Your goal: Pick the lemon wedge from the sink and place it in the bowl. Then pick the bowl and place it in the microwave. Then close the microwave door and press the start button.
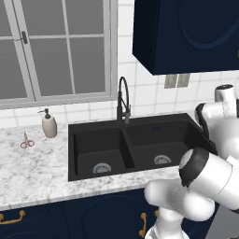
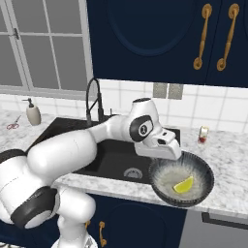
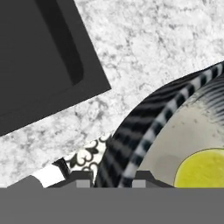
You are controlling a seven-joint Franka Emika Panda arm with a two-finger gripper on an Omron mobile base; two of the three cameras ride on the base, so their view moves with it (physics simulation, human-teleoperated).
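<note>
My gripper (image 2: 162,156) is shut on the left rim of the bowl (image 2: 204,187), a round shallow dish with a dark grey striped rim. The bowl hangs over the counter's front edge, right of the sink (image 2: 109,160). Inside it lies the lemon wedge (image 2: 183,185), bright yellow. In the hand view the striped rim of the bowl (image 3: 144,127) runs down between my fingertips, with the gripper (image 3: 112,181) closed on it and the lemon wedge (image 3: 203,168) at the lower right. The black double-basin sink (image 1: 140,140) holds nothing. The microwave and its door are out of view.
A black gooseneck faucet (image 1: 123,100) rises behind the sink. A soap dispenser (image 1: 49,125) and red scissors (image 1: 26,141) sit on the marble counter to the left. A small jar (image 2: 203,134) stands by the back wall on the right. Dark blue upper cabinets (image 1: 186,32) hang overhead.
</note>
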